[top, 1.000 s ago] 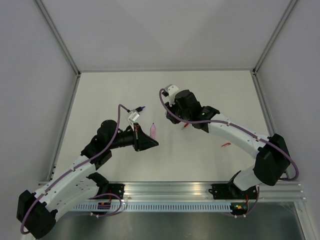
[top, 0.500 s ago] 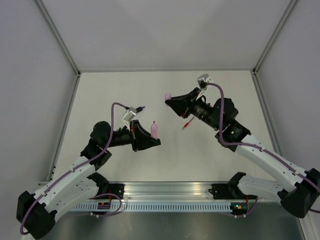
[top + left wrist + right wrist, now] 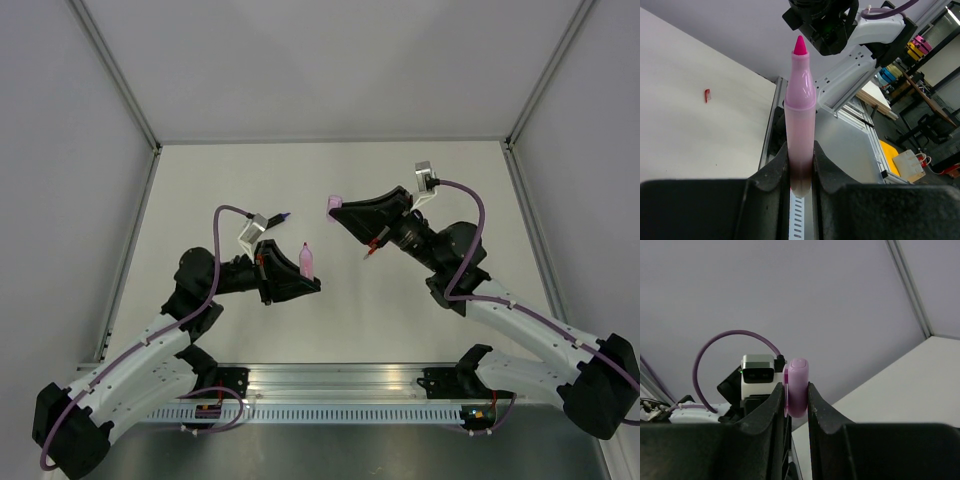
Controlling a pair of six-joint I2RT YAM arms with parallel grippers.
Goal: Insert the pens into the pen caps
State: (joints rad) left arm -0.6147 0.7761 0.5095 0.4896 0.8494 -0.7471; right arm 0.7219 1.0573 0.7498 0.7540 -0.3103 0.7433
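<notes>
White tabletop (image 3: 230,180): seen below the pink pen (image 3: 307,262), which is judged to be carried clear of it.
Right arm (image 3: 520,318): reached in from the right of the pink pen, with its wrist turned back toward the pen's nib.
Left arm (image 3: 140,350): stretched in from the left of the pink pen, which is carried at its end.
Left gripper (image 3: 306,282): closed on the pink pen's blunt rear end, with the fingers (image 3: 774,172) pressed against both sides of the barrel.
Right gripper (image 3: 341,211): closed on the pink cap (image 3: 336,203), which is held beyond the pink pen's nib and a little to its right, apart from it.
Pink pen: held crosswise to the left gripper's reach, bare nib outward. Its long axis is aimed toward the right gripper, but in the overhead view it is seen to pass just left of the cap.
Red pen (image 3: 371,250): laid on the table right of the pink pen and partly hidden under the right gripper.
Purple pen (image 3: 283,216): laid on the table beyond the pink pen, slightly to its left.
Pink cap: pinched crosswise at the jaw tips. Which end is its mouth cannot be told.
Red cap (image 3: 707,95): left on the table well to the right of the pink pen.
Gap from nib to cap: neither arm is favoured by distance. Cap mouth and pen axis are judged to need lining up before the gap is closed.
</notes>
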